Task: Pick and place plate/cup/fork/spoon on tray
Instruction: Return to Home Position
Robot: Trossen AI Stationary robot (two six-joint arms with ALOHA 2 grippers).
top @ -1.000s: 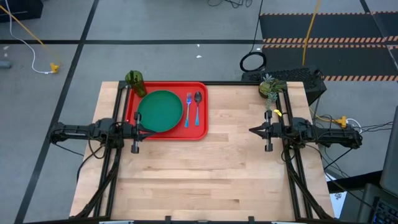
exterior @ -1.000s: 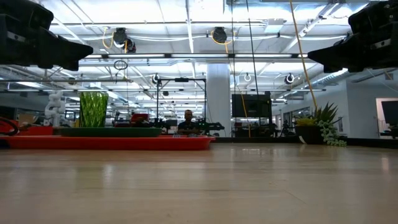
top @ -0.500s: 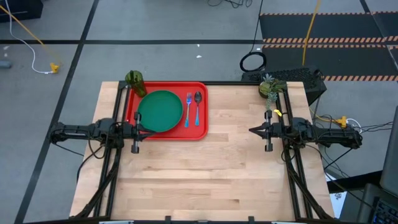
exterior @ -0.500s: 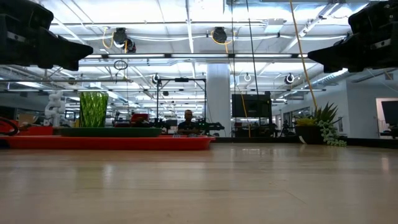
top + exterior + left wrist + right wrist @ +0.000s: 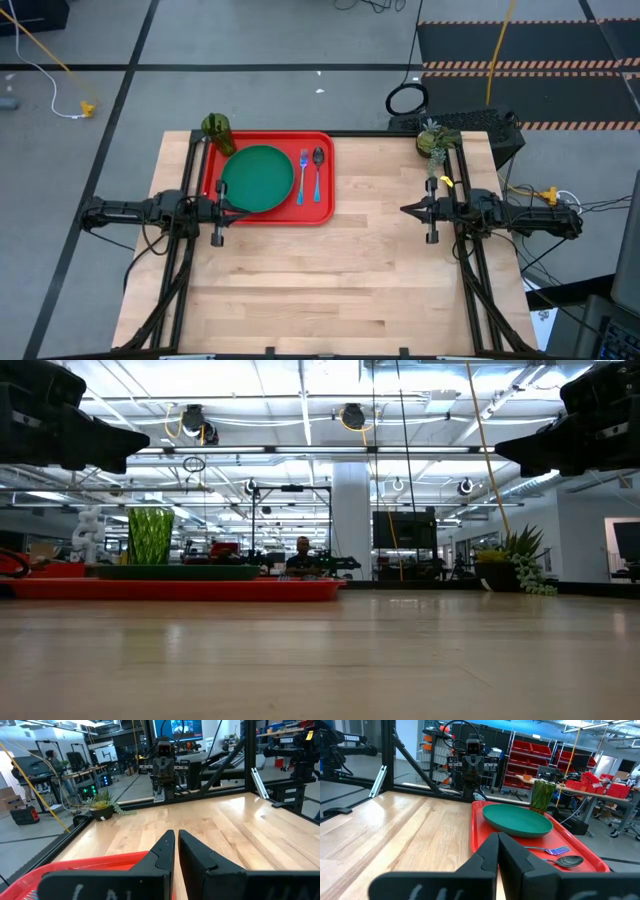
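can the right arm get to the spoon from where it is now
Probably yes: the spoon lies on the right side of the tray, nearest the right gripper, with only bare table between them. The gripper is shut and would have to open first.

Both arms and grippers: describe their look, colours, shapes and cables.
The left arm and right arm are matte black, built of slim jointed segments with black cables looping alongside. The left gripper and right gripper each carry a short crossbar behind two black, angular fingers that taper to narrow tips. Faint pale markings on the gripper bodies are unreadable.
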